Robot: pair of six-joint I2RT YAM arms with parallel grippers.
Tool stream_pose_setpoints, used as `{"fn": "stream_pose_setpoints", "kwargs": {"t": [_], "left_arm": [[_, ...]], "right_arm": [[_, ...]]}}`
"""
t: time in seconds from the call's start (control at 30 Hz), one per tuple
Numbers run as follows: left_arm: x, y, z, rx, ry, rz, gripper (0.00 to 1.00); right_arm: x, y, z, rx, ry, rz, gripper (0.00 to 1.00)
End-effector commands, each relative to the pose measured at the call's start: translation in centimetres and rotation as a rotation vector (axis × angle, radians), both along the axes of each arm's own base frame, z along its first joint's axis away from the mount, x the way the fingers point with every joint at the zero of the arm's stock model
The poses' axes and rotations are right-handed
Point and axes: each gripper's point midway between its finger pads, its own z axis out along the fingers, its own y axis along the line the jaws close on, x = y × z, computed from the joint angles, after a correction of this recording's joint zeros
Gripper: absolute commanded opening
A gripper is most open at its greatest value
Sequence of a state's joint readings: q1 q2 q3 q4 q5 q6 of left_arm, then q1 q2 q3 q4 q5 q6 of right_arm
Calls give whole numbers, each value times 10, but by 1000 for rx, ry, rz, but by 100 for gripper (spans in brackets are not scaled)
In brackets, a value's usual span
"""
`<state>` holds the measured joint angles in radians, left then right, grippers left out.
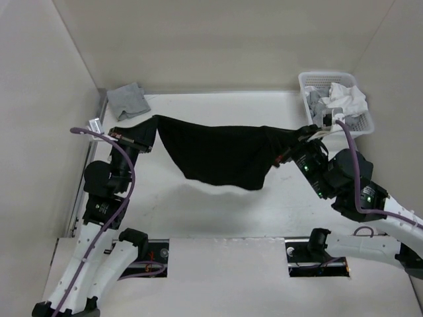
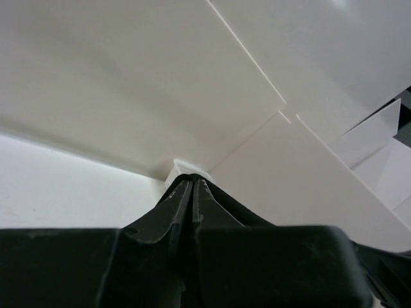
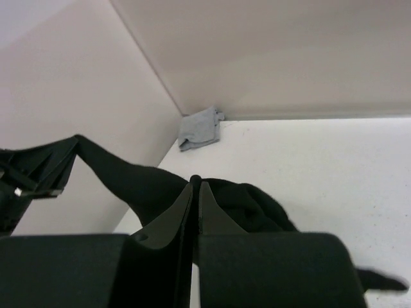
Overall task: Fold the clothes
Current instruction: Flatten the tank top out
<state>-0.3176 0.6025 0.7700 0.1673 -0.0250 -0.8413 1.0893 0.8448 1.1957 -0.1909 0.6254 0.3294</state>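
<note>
The clothes (image 1: pixel 218 155), a plain black garment, hang spread above the white table (image 1: pixel 231 218) between my two grippers and sag in the middle. My left gripper (image 1: pixel 147 137) is shut on the garment's left end. My right gripper (image 1: pixel 295 140) is shut on its bunched right end. In the left wrist view the jaws (image 2: pixel 194 182) are pressed together, with black fabric (image 2: pixel 234 204) draped beside them. In the right wrist view the jaws (image 3: pixel 195 183) pinch the black fabric (image 3: pixel 131 183), which stretches away to the left arm (image 3: pixel 35 173).
A small grey cloth (image 1: pixel 127 99) lies in the far left corner, also in the right wrist view (image 3: pixel 199 128). A white basket (image 1: pixel 305 83) with white and grey garments (image 1: pixel 347 98) stands at the far right. Walls enclose the table on three sides.
</note>
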Motion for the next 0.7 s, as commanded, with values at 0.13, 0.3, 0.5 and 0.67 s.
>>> {"fn": "stream_pose_setpoints", "kwargs": {"t": [0.13,0.3,0.5,0.67], "left_arm": [[79,9,-76,55,209,109,2],[176,-9,-154,123,389,132,2],[304,-35,-190,194,496,119,10],[289,-17,-192,237,503,183,38]], "right_arm": [[58,9,-64,-128,97,-107,4],[161,12,-144,-73,262,-87,3],[301,-1,-219,-113,456,-207,9],[308,-12,-214,-86,470,-245,48]]}}
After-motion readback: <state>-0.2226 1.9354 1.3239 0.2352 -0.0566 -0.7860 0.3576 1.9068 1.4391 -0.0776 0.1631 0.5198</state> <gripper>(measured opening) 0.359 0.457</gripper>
